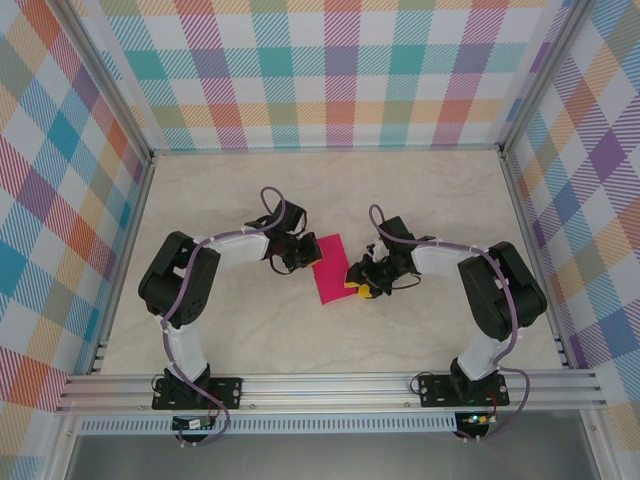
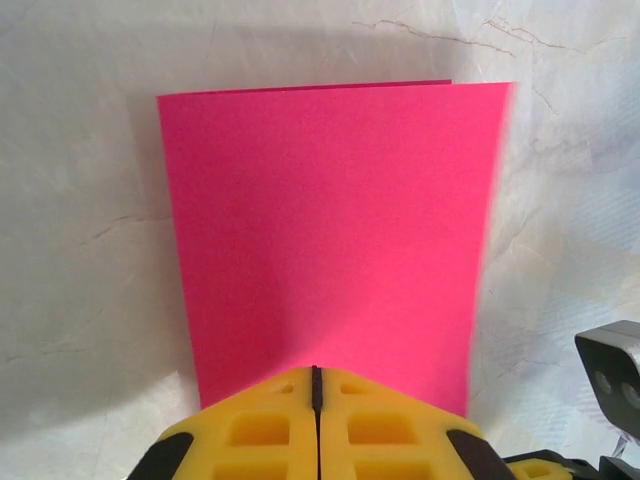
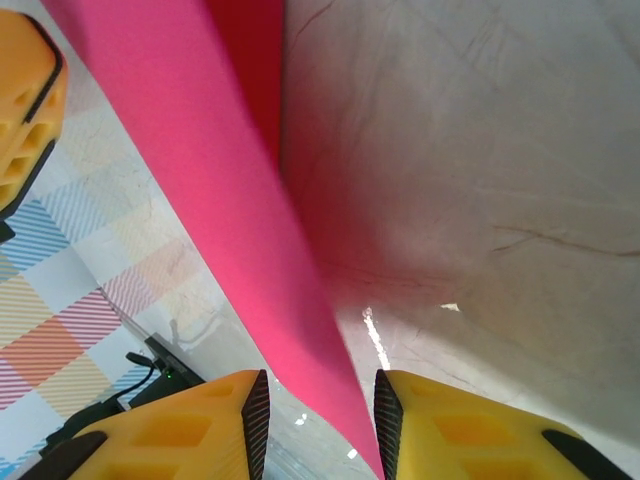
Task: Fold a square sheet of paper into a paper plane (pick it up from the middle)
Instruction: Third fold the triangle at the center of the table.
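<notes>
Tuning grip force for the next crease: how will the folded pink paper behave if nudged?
Probably light and floppy: the folded pink paper is thin, with two layers showing at its far edge. It is likely to swing on a nudge, since the left gripper just rests on top of it. It would probably crease easily between the fingers of the open right gripper.

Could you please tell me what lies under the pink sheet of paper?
Around the square sheet of paper the pale marbled table shows, shadowed beside it. A darker second layer of the same sheet peeks out along its far edge. The table directly beneath is covered.
</notes>
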`<state>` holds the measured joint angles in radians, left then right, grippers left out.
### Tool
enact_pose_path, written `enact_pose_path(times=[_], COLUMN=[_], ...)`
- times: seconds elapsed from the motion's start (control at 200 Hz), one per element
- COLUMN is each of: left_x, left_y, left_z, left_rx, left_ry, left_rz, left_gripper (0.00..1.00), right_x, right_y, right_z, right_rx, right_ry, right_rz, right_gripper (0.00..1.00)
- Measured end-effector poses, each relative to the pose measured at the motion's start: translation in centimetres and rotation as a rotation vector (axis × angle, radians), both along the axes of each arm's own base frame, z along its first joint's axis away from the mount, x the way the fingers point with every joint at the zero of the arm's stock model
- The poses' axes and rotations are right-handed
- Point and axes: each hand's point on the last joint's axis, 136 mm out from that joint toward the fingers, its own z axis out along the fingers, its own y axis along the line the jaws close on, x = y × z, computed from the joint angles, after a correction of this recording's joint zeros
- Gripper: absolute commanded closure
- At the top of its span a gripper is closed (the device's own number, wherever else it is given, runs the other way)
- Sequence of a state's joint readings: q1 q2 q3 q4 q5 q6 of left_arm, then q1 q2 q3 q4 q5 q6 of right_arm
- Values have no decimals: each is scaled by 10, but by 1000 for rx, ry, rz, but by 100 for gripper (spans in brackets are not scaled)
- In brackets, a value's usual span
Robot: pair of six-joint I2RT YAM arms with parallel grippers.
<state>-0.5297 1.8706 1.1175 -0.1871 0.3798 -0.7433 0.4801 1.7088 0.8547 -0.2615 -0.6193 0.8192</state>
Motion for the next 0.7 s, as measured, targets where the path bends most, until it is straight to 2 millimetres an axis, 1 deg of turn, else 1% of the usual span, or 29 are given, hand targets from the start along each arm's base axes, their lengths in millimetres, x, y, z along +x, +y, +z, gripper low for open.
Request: enact_pose_path(times=[0.18, 0.36, 0.54, 0.705], left_x=[-1, -4, -5, -4], left_y=[1, 5, 8, 9], left_z=[-2, -9, -20, -20], left_rx=[8, 30, 58, 65], left_ry=[4, 26, 48, 46], left_rz=[3, 6, 7, 8], left_gripper=[93, 93, 93, 93], right_x=[-2, -1, -2, 5], right_y=[1, -1, 2, 16], right_z=[0, -2, 0, 14], right_rx=[1, -11, -11, 6], right_ry=[6, 10, 10, -13], right_rz=[3, -9, -3, 16], right_gripper=[79, 92, 94, 94])
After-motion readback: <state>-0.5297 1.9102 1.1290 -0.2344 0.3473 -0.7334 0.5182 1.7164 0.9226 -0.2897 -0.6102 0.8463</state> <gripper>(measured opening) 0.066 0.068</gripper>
